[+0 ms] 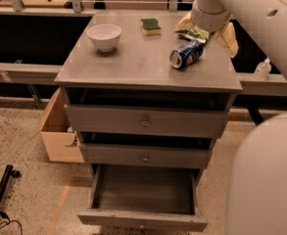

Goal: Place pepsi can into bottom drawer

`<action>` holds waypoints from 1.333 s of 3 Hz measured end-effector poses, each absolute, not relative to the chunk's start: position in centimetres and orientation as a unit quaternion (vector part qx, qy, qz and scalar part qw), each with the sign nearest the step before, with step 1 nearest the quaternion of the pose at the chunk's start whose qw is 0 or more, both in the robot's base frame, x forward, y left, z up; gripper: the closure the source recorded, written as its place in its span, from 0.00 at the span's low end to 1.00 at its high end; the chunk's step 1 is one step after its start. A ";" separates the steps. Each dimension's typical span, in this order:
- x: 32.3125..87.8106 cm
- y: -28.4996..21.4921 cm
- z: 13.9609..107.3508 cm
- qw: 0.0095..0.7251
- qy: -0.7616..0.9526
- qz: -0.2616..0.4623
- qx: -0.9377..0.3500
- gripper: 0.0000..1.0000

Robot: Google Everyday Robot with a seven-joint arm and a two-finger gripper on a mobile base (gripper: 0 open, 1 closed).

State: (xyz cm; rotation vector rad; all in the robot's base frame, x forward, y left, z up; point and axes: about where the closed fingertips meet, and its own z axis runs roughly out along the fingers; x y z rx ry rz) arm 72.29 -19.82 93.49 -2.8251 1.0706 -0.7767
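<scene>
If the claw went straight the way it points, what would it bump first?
Probably the green chip bag just under the open claw, not the pepsi can nearby; depth is hard to judge.

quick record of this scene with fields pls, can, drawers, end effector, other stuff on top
pepsi can: on its side on the cabinet top, right half, not held
bottom drawer: pulled open, nothing visible inside
top drawer: pushed in
middle drawer: pushed in
end effector: over the back right corner, behind the can, fingers apart, holding nothing
white bowl: upright, back left
green sponge: back centre
green chip bag: back right, beneath the end effector
cardboard box: on the floor, left of the cabinet
</scene>
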 end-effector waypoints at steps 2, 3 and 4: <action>77.8 -17.9 91.6 0.020 0.359 -0.241 -0.901 0.00; 79.1 -17.5 89.8 0.016 0.358 -0.230 -0.905 0.00; 79.9 -17.3 88.0 0.010 0.358 -0.216 -0.908 0.00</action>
